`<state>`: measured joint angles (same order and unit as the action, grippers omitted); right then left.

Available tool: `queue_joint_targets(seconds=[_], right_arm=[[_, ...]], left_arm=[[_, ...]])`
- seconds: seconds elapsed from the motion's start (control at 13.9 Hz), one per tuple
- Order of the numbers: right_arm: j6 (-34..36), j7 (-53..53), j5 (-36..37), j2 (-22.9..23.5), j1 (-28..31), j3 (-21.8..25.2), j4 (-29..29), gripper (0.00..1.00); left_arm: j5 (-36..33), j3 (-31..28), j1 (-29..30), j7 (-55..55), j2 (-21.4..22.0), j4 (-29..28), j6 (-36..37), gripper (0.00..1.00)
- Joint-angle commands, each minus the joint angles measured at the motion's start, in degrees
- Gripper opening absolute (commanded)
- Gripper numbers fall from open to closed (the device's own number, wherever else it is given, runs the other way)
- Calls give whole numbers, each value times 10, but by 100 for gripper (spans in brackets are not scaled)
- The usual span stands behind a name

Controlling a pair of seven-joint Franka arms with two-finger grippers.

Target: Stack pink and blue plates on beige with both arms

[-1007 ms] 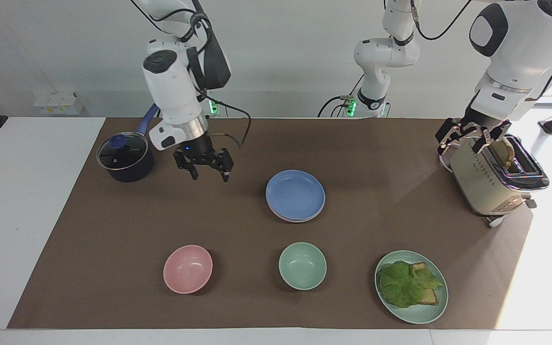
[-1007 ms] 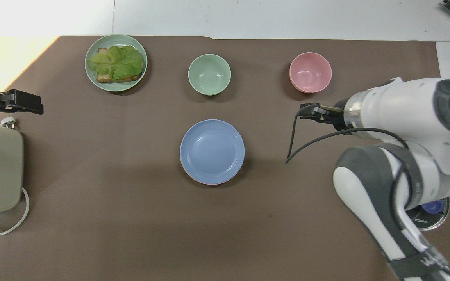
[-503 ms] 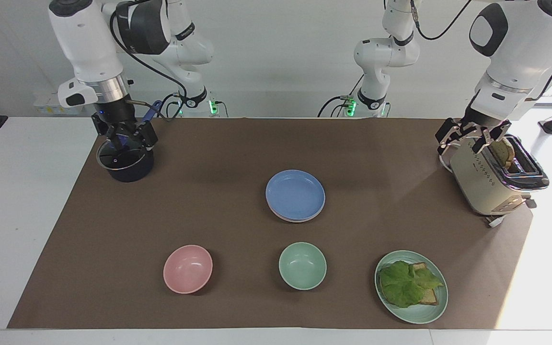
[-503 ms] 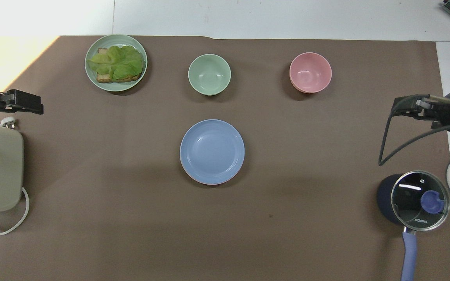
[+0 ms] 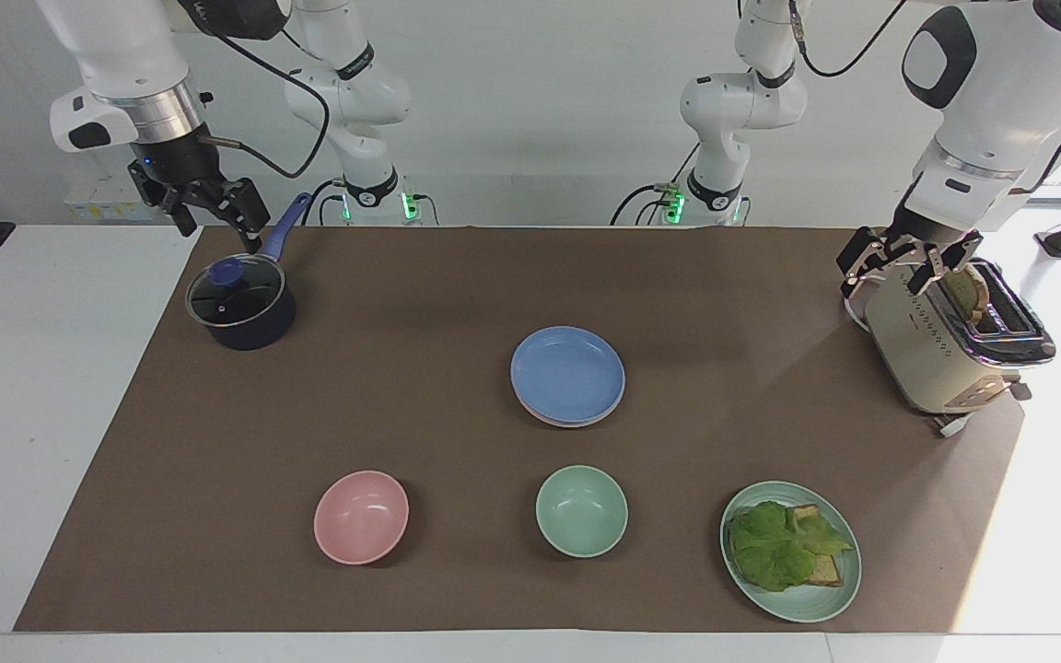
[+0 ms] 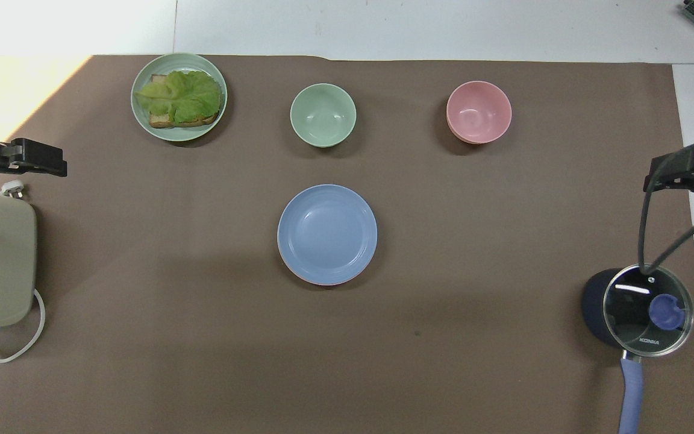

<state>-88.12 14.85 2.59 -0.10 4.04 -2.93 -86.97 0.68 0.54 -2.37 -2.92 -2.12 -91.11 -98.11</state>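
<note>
The blue plate [image 5: 567, 371] [image 6: 327, 232] lies mid-table as the top of a stack. A thin rim of the pink plate [image 5: 577, 424] [image 6: 323, 283] shows under it. The beige plate is hidden; nothing beige shows below the stack. My right gripper [image 5: 217, 219] [image 6: 672, 172] hangs open and empty, raised over the table's edge beside the pot, well away from the stack. At the left arm's end of the table, my left gripper [image 5: 899, 267] [image 6: 40, 163] waits open over the toaster's edge, holding nothing.
A dark lidded pot [image 5: 240, 304] with a blue handle stands under the right gripper. A beige toaster [image 5: 950, 345] holds bread. Farther from the robots stand a pink bowl [image 5: 361, 517], a green bowl [image 5: 581, 511] and a green plate [image 5: 816, 603] with lettuce on bread.
The right gripper has risen and swung away from the stack, from over the mat past the pot to the table's edge. The left arm and the plates have not moved.
</note>
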Motion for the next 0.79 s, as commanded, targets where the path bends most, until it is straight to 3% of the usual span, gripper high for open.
queue_joint_targets(seconds=[0.0,0.72], right_arm=[[14,-21,1,5,-1,-11,15,100],[-12,-30,-2,1,-10,-12,1,100]], left_arm=[[-9,4,6,6,4,-2,7,100],[-9,5,6,6,4,-2,7,100]])
